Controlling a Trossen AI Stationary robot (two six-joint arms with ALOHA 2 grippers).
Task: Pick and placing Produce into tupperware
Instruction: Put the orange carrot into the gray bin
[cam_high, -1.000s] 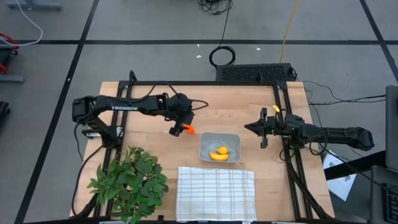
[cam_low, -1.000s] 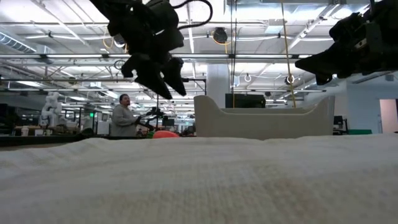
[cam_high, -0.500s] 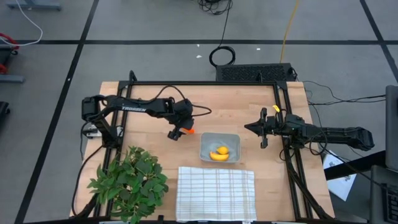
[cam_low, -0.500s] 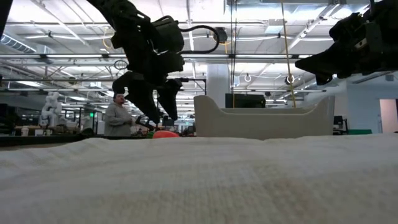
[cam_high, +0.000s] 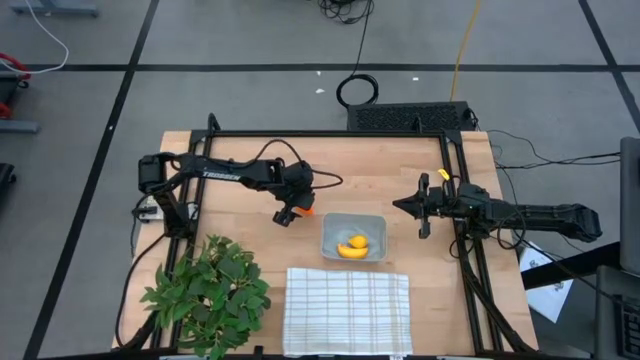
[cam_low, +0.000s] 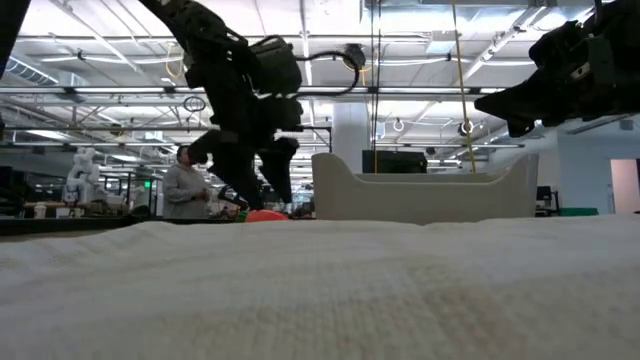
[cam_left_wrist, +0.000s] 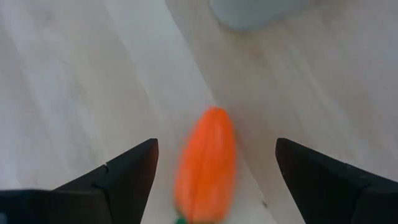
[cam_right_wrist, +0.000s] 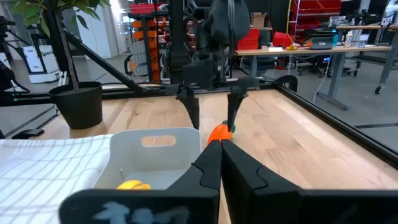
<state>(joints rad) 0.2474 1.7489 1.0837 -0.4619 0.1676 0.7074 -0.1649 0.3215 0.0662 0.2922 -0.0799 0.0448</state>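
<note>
The left tool (cam_high: 291, 211) hangs low over a small orange toy carrot with a green top (cam_high: 303, 209), its two dark fingers (cam_left_wrist: 118, 180) spread apart with the carrot lying between them on the pale wooden desk (cam_high: 380, 170), untouched. This straddling pose looks like the set-up for a pinch across the carrot's narrow width. The carrot lies flat, just beside the ten o'clock corner of the shallow translucent grey container (cam_high: 353, 238), which already holds yellow fruit (cam_high: 351, 246). In the left wrist view its long axis runs away from the camera, tapered tip toward the container. The right tool (cam_high: 423, 207) waits at three o'clock, fingers together.
</note>
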